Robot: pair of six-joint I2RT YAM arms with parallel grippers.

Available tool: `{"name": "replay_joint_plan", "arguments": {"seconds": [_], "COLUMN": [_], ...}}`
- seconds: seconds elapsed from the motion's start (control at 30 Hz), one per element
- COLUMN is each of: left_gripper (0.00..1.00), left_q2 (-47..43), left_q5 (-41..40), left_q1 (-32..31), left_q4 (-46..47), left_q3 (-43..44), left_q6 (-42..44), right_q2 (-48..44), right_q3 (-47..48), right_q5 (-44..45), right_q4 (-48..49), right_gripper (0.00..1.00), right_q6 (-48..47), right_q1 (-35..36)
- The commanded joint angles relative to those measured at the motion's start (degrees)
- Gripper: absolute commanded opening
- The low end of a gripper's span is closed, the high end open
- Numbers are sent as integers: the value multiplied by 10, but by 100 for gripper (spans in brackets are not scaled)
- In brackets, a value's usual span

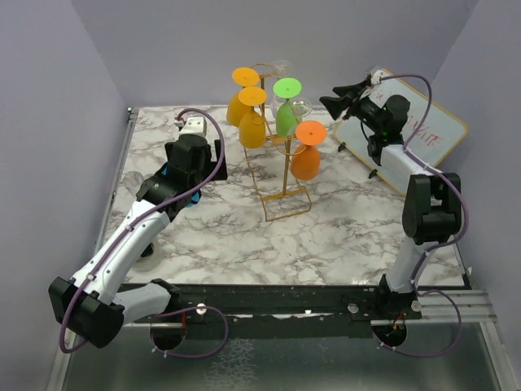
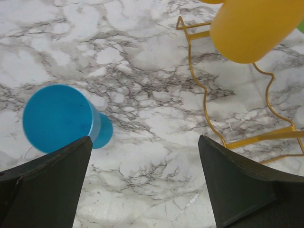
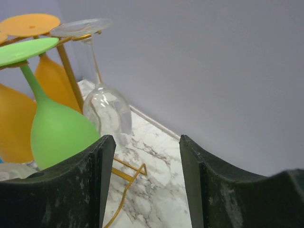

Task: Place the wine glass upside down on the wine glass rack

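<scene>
The golden wire wine glass rack (image 1: 284, 175) stands mid-table. Orange glasses (image 1: 251, 126), a green glass (image 1: 286, 114) and a clear wine glass (image 3: 107, 111) hang upside down on it. My right gripper (image 3: 145, 161) is open and empty, raised just right of the rack's top (image 1: 330, 98), the clear glass just beyond its left finger. A blue wine glass (image 2: 57, 116) stands on the marble left of the rack. My left gripper (image 2: 145, 171) is open and empty above the table, the blue glass by its left finger (image 2: 52, 180). The rack's base (image 2: 228, 140) lies to its right.
A whiteboard (image 1: 423, 130) lies at the back right behind the right arm. Something clear and glassy shows at the table's left edge (image 1: 137, 183). Purple walls close in the back and sides. An orange wine glass (image 2: 249, 28) hangs above the rack base.
</scene>
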Motion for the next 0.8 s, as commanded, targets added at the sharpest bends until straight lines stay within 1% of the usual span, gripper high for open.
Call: {"name": "replay_joint_plan", "arguments": {"seconds": [0.0, 0.03, 0.07, 0.13, 0.2, 0.37, 0.4, 0.43, 0.47, 0.5, 0.53, 0.57, 0.63, 0.77], "left_gripper": [91, 88, 82, 74, 69, 66, 65, 65, 65, 65, 65, 64, 60, 50], "left_q2": [14, 19, 25, 38, 55, 102, 111, 118, 124, 131, 136, 140, 145, 145], "left_q5": [-87, -95, -97, -75, -52, 6, 13, 18, 16, 16, 18, 23, 38, 52], "left_q1": [19, 27, 38, 59, 76, 124, 129, 132, 134, 135, 137, 138, 139, 139], "left_q4": [-48, -50, -52, -51, -46, -39, -39, -40, -40, -40, -40, -40, -39, -39], "left_q3": [27, 28, 29, 31, 32, 49, 52, 53, 52, 49, 46, 42, 34, 16], "left_q6": [-11, -11, -11, -12, -11, -8, -9, -12, -15, -20, -22, -24, -25, -23], "right_q2": [-102, -126, -147, -183, -212, -308, -319, -324, -326, -330, -337, -353, -388, -431], "right_q3": [-78, -91, -93, -81, -92, -166, -167, -155, -145, -144, -152, -167, -205, -235], "right_q5": [143, 182, 201, 196, 201, 281, 293, 292, 272, 247, 234, 232, 239, 204], "right_q4": [21, -22, -84, -214, -297, -415, -462, -519, -570, -602, -622, -630, -634, -674], "right_gripper": [58, 56, 52, 43, 37, 33, 32, 30, 27, 22, 19, 18, 19, 21], "right_q6": [62, 84, 100, 103, 126, 192, 210, 210, 197, 189, 188, 194, 209, 187], "right_q1": [-14, -14, -14, -14, -14, -14, -14, -14, -13, -14, -13, -13, -13, -13]}}
